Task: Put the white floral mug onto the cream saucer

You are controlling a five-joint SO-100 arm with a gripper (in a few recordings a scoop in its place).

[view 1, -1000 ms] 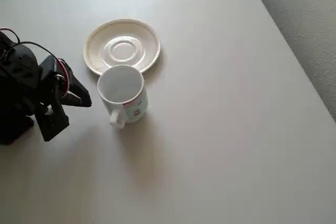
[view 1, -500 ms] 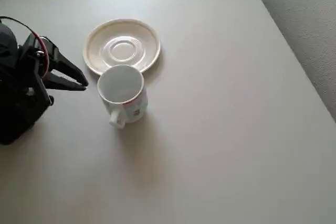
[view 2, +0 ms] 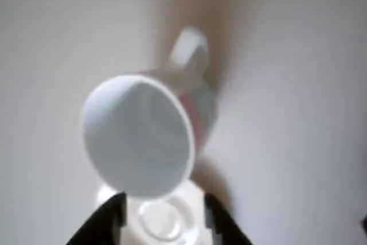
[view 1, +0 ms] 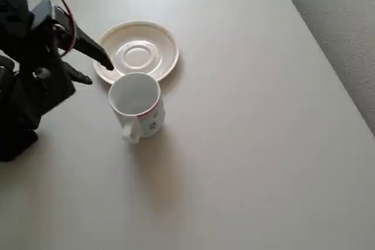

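Pale, matte surface (view 1: 252, 144), evenly lit; grey textured strip along the right edge of the overhead view.

Item 1: white floral mug (view 1: 137, 105), upright on the surface, handle toward the bottom of the overhead view, touching or just beside the rim of the cream saucer (view 1: 136, 51). Not yet on it.

Item 2: cream saucer, bare, raised centre ring visible.

Item 3: gripper (view 1: 94, 67), black, jaws spread wide and holding nothing, poised above the saucer's left rim, near the mug.

Risk: descending here, 1 jaw could strike the saucer rim or nudge the mug sideways; a grip on the rim alone may tip the mug.
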